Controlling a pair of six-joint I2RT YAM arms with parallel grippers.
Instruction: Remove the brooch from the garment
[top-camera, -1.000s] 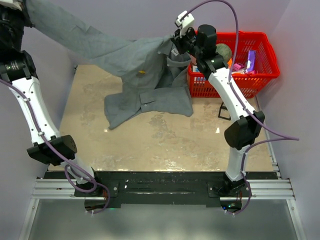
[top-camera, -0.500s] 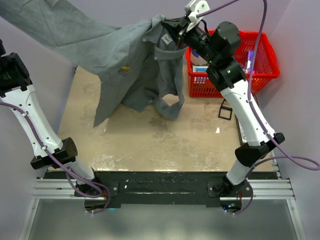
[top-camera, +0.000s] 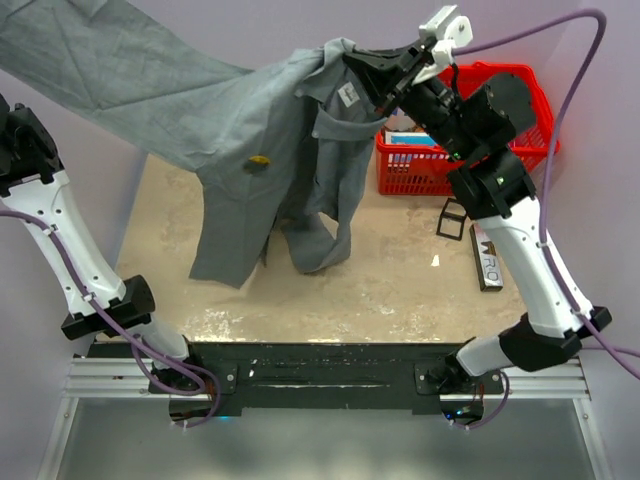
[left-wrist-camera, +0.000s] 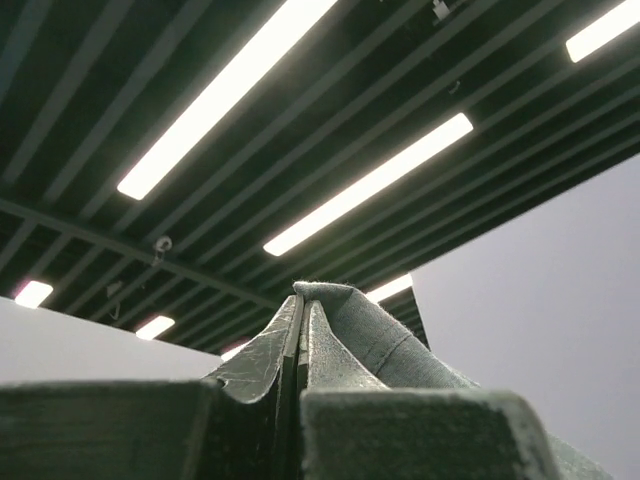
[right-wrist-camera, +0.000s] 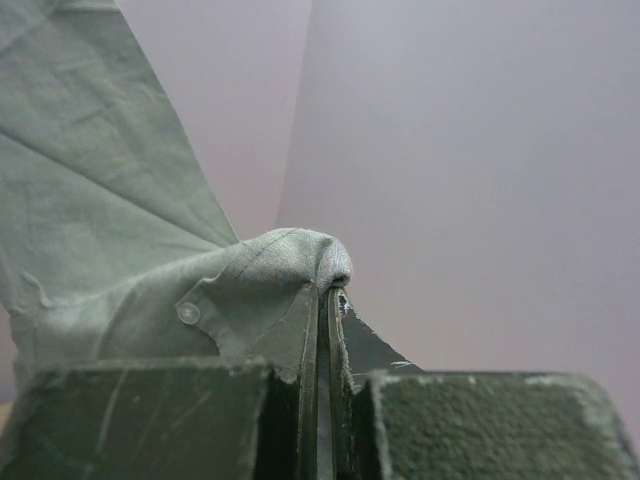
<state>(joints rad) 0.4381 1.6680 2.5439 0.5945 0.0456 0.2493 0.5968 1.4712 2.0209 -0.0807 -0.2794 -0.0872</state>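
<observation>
The grey garment (top-camera: 240, 120) hangs in the air, stretched between both arms. The gold-yellow brooch (top-camera: 258, 160) sits on its front, left of the button line. My right gripper (top-camera: 362, 68) is shut on the shirt's collar edge near the white neck label (top-camera: 349, 94); the right wrist view shows its jaws closed on a fold of grey cloth (right-wrist-camera: 290, 262) with a pale button (right-wrist-camera: 187, 313). My left gripper is off the top left of the top view; the left wrist view shows its jaws closed on grey cloth (left-wrist-camera: 350, 325).
A red basket (top-camera: 520, 140) with mixed items stands at the back right. A small black frame (top-camera: 452, 218) and a dark flat box (top-camera: 488, 258) lie on the beige table (top-camera: 400, 290) to the right. Purple walls close in both sides.
Both arms have lifted the shirt higher and it has come off the table. The right gripper moved up and to the right; the shirt's lower half now hangs free.
</observation>
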